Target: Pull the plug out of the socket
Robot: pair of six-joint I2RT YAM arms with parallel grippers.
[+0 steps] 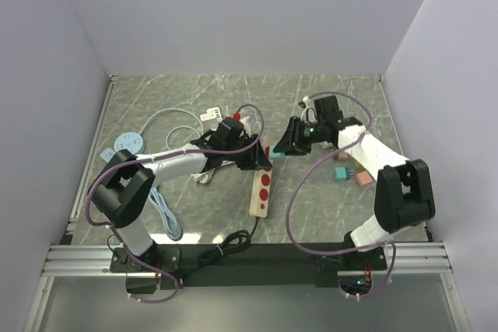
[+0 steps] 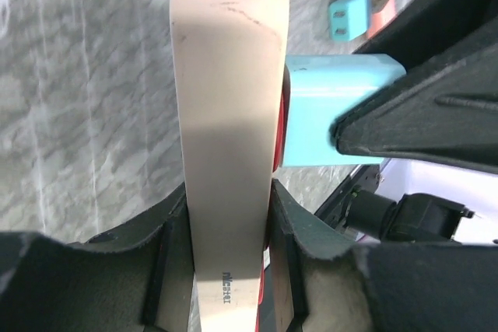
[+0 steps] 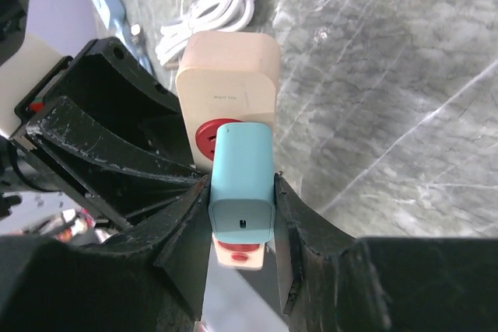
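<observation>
Lower centre, the right fingers [image 3: 183, 231] clamp the teal plug [image 3: 242, 180], which sits in the red socket [image 3: 210, 134] of the beige strip [image 3: 229, 75]. Farther on, the left fingers [image 2: 310, 246] clamp this strip; if they slip, the strip can follow the plug.

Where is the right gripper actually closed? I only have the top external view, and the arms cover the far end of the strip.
Observer: The right wrist view shows the right gripper shut on the teal plug, pinching it from both sides.
Operator: Is the plug out of the socket?
Observer: Not yet. Its front end sits against the red socket at the end of the beige power strip.
Operator: Is the left arm bracing anything?
Observer: Yes. The left wrist view shows the left gripper clamped across the width of the power strip, with the plug sticking out of the strip's side just beyond it.
</observation>
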